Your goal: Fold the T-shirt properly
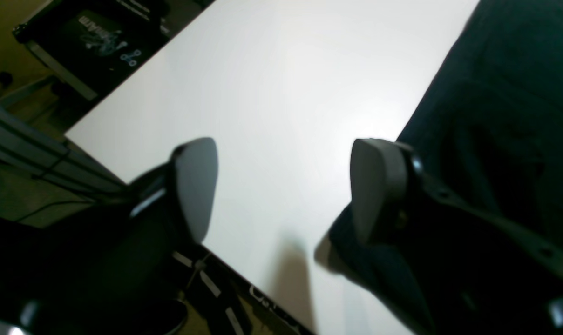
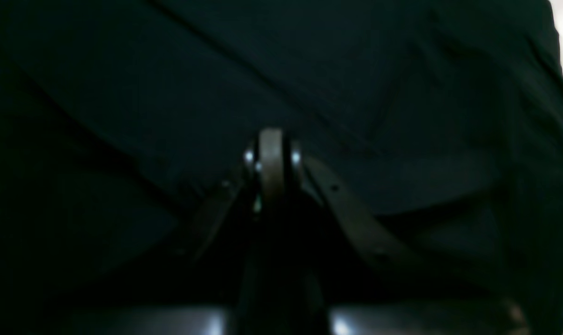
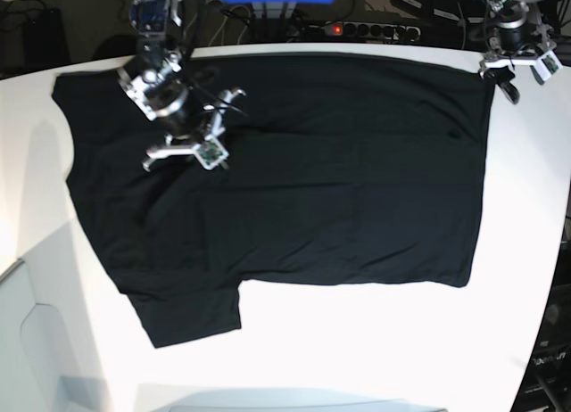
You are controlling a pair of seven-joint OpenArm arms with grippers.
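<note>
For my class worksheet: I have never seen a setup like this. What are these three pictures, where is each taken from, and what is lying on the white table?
This is a two-armed robot at a white table. The base picture looks down from above; the other two come from cameras on each wrist, looking past the fingers. A large black cloth T-shirt lies spread flat, plain side up. The right gripper, on the left of the overhead picture, sits over the shirt with its fingers pressed shut; whether cloth is pinched between them cannot be told. The left gripper is open at the shirt's far corner, holding nothing, one finger over table, the other over cloth.
</note>
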